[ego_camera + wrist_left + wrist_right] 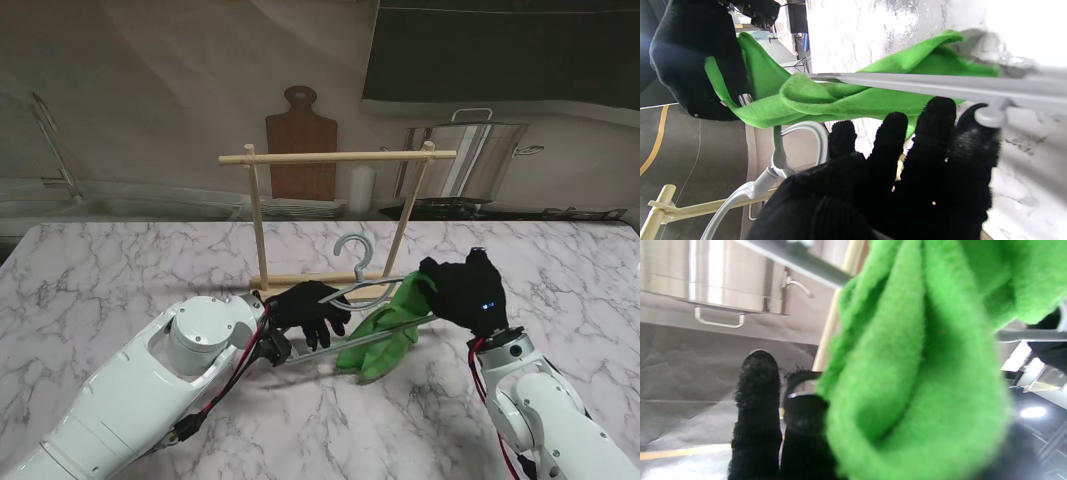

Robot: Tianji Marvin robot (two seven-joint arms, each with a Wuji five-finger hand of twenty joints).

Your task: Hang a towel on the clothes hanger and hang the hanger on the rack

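Here the grey clothes hanger (pixel 345 300) is held up off the marble table (pixel 120 270), just in front of the wooden rack (pixel 335 158), its hook standing at twelve o'clock from the bar and not on the rack's top rail. The left hand (pixel 308 310), gloved in black, grips the hanger at its left end, at about nine o'clock from the towel; in the left wrist view the fingers (pixel 933 133) lie close under the grey bar, though how tightly they wrap it I cannot tell from that view alone. The green towel (pixel 385 330) is draped partly over the hanger's lower bar near its right end, with a bunched fold hanging down toward six o'clock, close above the table; whether it touches the table is not clear. The right hand (pixel 465 292), also in a black glove, sits at three o'clock from the towel and has the cloth's upper corner pinched, the fabric filling most of the right wrist view (pixel 913 373) with two fingers (pixel 756 400) showing beside it. Behind the rack, toward twelve o'clock, a wooden cutting board (pixel 300 140) leans on the wall, and a steel stockpot (pixel 470 160) stands toward one o'clock.
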